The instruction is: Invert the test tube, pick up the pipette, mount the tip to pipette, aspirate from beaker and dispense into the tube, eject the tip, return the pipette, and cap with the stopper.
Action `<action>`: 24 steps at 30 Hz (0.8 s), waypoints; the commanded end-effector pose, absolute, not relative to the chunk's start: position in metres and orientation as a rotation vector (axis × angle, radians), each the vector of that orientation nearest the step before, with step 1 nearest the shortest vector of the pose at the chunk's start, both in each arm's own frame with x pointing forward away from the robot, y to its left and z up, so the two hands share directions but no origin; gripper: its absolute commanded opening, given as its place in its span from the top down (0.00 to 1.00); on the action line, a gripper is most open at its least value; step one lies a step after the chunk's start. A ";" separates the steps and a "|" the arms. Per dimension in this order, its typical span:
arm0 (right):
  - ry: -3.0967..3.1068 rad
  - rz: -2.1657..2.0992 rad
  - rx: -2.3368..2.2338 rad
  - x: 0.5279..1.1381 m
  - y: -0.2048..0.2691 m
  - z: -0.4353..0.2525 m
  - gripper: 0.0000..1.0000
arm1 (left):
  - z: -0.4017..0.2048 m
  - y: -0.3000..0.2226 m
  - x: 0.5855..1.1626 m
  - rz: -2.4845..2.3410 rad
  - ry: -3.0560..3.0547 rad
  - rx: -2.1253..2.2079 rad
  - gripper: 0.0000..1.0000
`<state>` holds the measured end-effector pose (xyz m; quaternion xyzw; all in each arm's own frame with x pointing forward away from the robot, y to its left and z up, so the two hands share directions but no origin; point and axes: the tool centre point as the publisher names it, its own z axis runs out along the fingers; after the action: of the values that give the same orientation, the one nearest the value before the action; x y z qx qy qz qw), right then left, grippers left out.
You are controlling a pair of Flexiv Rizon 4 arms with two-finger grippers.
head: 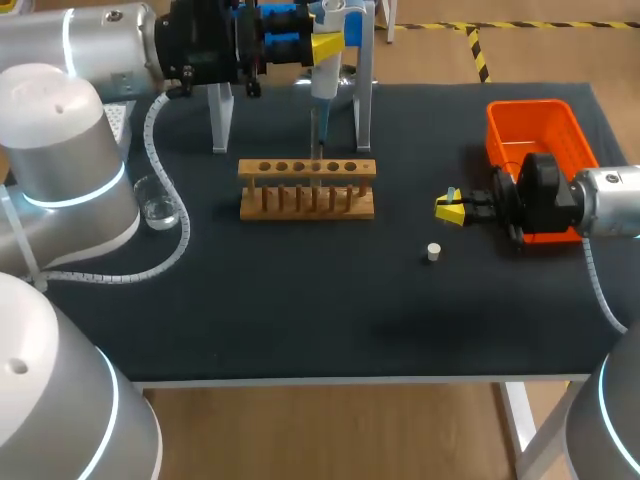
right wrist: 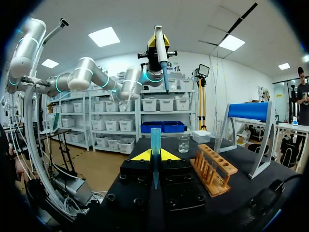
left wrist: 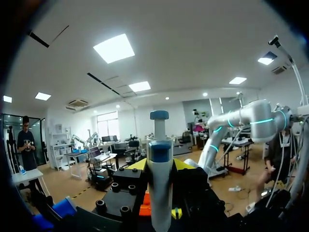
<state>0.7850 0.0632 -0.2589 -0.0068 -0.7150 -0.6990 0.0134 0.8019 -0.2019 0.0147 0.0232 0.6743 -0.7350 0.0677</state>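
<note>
Left claw (head: 328,44), far side: we clamp white-and-blue plastic pipette (head: 322,95) nozzle-down; right claw (head: 450,208) pinches blue plastic tip (right wrist: 155,145) mouth-up, presumably for mounting.

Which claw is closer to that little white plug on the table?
Right. The right gripper is close by the white stopper, near the orange bin; the left gripper is far off past the wooden rack, holding the pipette.
</note>
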 end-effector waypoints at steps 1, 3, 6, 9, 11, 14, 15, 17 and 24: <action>-2.229 -2.177 -0.021 0.784 0.063 -0.258 1.00 | 0.014 -0.202 0.801 -2.218 2.021 0.073 1.00; -2.229 -2.177 -0.021 0.784 0.063 -0.258 1.00 | 0.013 -0.203 0.801 -2.218 2.021 0.077 1.00; -2.229 -2.177 -0.021 0.784 0.063 -0.258 1.00 | 0.013 -0.202 0.801 -2.219 2.015 0.081 1.00; -2.229 -2.177 -0.021 0.784 0.063 -0.258 1.00 | 0.013 -0.202 0.800 -2.215 2.016 0.085 1.00; -2.229 -2.177 -0.021 0.784 0.063 -0.258 1.00 | 0.013 -0.202 0.800 -2.215 2.023 0.092 1.00; -2.229 -2.177 -0.021 0.784 0.063 -0.258 1.00 | 0.013 -0.202 0.800 -2.213 2.028 0.092 1.00; -2.229 -2.177 -0.021 0.784 0.063 -0.258 1.00 | 0.013 -0.202 0.800 -2.213 2.028 0.092 1.00; -2.229 -2.177 -0.021 0.784 0.063 -0.258 1.00 | 0.013 -0.202 0.800 -2.213 2.028 0.092 1.00; -2.229 -2.177 -0.021 0.784 0.063 -0.258 1.00 | 0.013 -0.202 0.800 -2.213 2.028 0.092 1.00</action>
<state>0.7850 0.0632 -0.2588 -0.0068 -0.7150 -0.6990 0.0134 0.7993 -0.2022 0.0127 0.0295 0.6740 -0.7349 0.0693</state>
